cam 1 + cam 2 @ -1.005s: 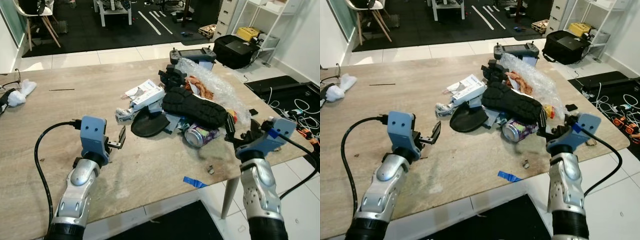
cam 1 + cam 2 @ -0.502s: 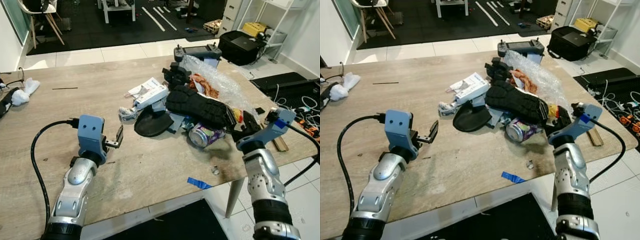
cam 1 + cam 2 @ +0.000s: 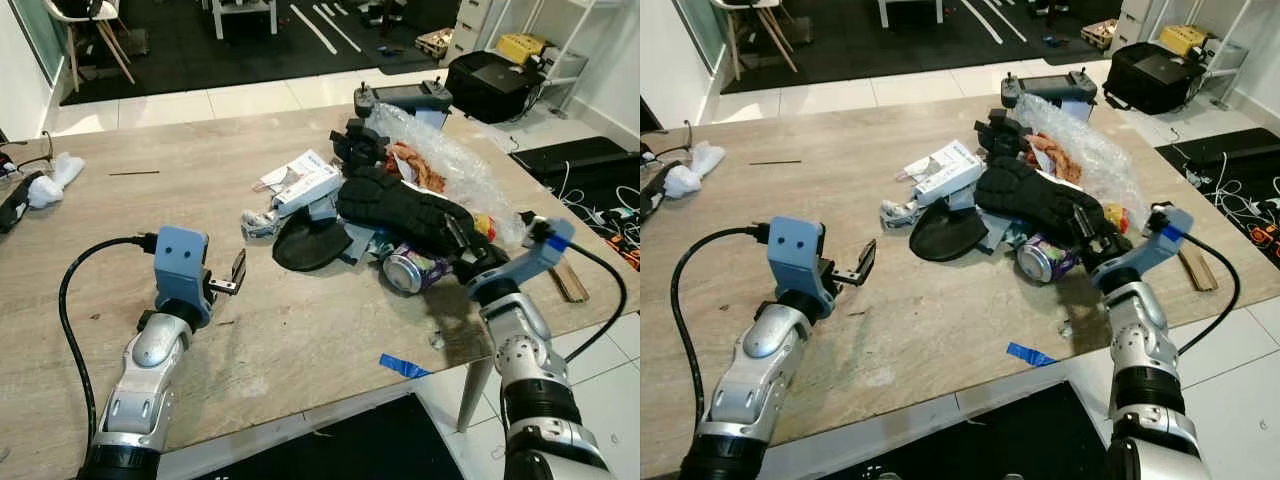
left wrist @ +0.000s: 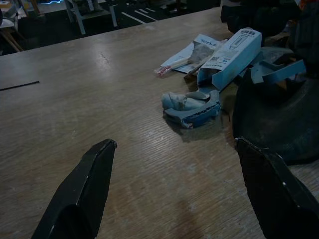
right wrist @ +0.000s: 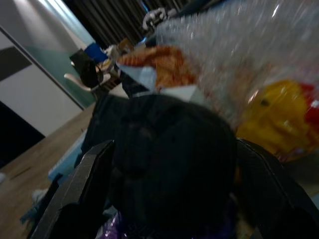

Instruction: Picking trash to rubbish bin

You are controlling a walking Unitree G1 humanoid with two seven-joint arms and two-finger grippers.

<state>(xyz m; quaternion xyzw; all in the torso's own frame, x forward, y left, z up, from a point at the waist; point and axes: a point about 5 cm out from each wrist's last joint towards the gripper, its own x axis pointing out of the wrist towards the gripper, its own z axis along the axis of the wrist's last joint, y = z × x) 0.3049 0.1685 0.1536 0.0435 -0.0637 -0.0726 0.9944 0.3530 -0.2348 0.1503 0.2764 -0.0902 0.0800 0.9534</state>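
Right claw (image 3: 1092,245) is your nearer one: wide open, empty, black shoe (image 3: 1040,203) dead ahead between its fingers, heel toward it, long axis running away up-left. Left claw (image 3: 862,266) open, empty, well short of the pile.
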